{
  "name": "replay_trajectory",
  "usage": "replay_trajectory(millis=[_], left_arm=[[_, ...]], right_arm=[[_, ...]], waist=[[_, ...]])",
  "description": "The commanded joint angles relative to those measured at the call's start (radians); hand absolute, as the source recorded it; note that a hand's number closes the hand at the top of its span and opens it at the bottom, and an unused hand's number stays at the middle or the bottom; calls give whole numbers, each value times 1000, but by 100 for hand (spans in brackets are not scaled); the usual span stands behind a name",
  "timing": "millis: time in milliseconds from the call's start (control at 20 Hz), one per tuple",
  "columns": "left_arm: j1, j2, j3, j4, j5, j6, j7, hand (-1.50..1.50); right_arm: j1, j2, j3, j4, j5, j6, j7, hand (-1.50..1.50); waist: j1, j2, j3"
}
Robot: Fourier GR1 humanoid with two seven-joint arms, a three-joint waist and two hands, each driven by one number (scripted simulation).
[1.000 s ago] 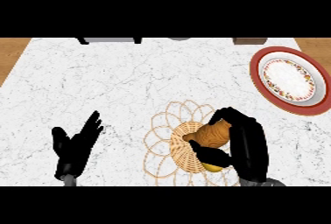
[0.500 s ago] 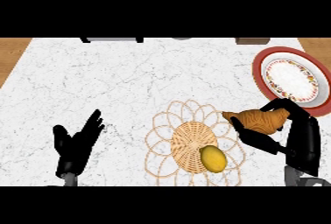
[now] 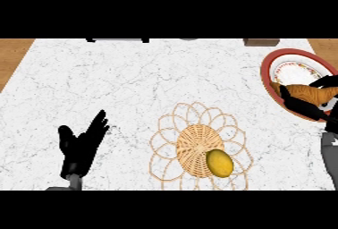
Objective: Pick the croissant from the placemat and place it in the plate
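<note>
Croissant is seen clasped in the right hand, whose dark fingers are curled round it from below and the side. It is held over the near edge of the plate, at the right margin of the view; whether it touches the plate cannot be told.

Plate: red rim, patterned white centre, far right of the marble tabletop. Part of it is cut off by the frame.

Placemat: woven, looped border, well apart from the plate, lower centre. One yellow-orange rounded item lies on it, possibly a fruit.

Left hand: open, fingers straight and spread, resting at lower left, holding nothing.

Risks judged from this position:
- Croissant is over the rim rather than the centre. If released here, it could be tipped off the rim onto the tabletop.
- Fingers lie between croissant and plate. On opening, the pastry could be dragged back out by a withdrawing finger.
- Plate could be nudged or shifted if the rim is struck by the hand on the way down.
- Much of the grasp is hidden at the frame edge, so how well the croissant is seated in the hand cannot be confirmed.

A short carry further inward over the plate centre is thought advisable before release.
</note>
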Motion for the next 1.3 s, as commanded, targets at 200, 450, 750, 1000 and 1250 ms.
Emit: replay_trajectory(millis=[200,450,750,1000,1250], left_arm=[[-27,-10,1,51,-5,-20,-28,0],[-17,-57,-45,-9,-25,13,9,0],[-34,5,-10,26,-11,-44,-9,0],[-47,-5,-14,34,-11,-47,-22,0],[-71,-29,-21,29,-17,-26,-5,0]], right_arm=[[-293,-116,-213,559,-134,48,-328,150],[-405,-149,-265,808,-144,56,-495,150],[-432,-253,-188,1019,-25,107,-345,-150],[-490,-278,-161,1103,-11,295,-334,-150],[-502,-238,-245,1096,-96,338,-484,-150]], waist=[[23,10,1],[40,13,3],[71,28,2],[86,36,6],[77,38,10]])
